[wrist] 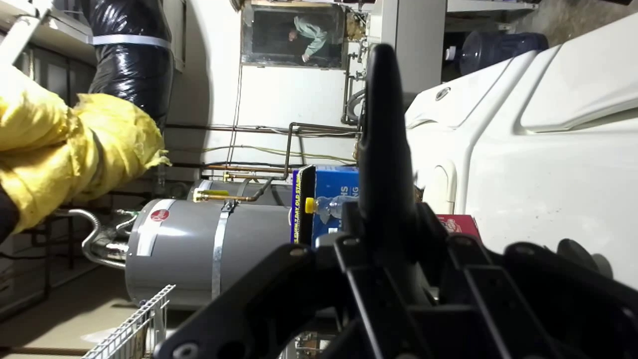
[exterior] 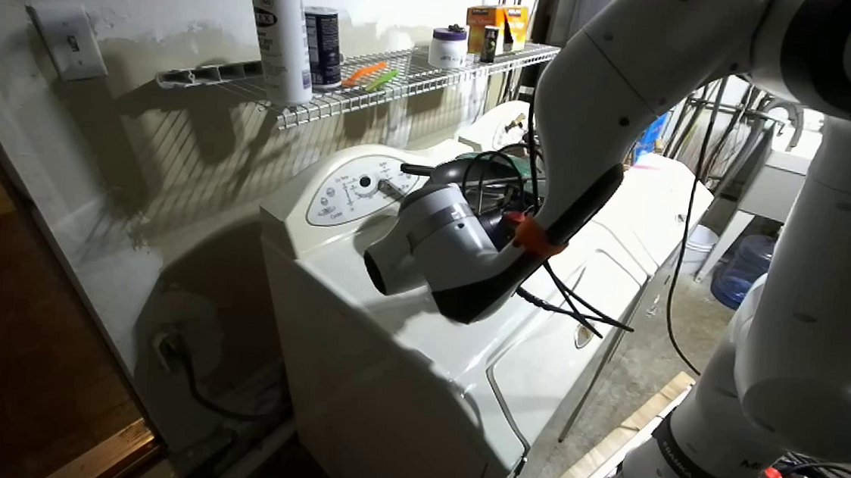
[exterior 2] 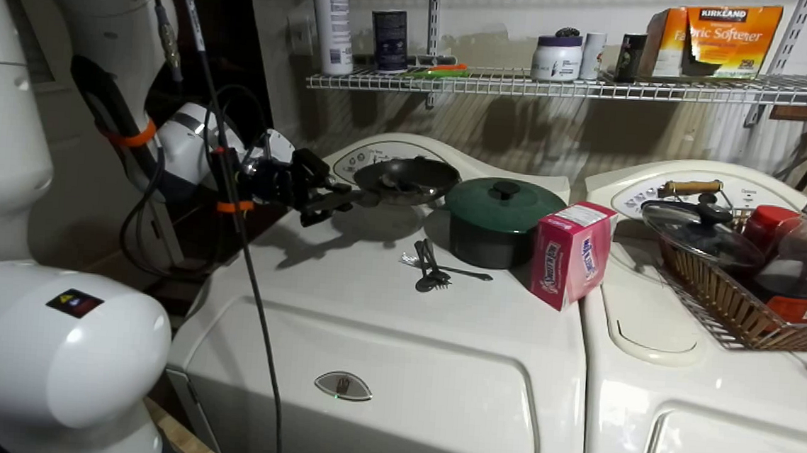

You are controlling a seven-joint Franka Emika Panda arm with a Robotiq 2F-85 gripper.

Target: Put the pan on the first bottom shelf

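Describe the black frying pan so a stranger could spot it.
In an exterior view, find the white dryer. Above it, between the robot arm and the round dark green pot, the black tool grips the round pan by its handle. Unlike the pot, it's shallow and lidless.

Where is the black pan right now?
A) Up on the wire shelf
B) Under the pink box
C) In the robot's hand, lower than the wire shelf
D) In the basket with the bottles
C: in an exterior view the hand is closed on the black pan, which is lower than the wire shelf.
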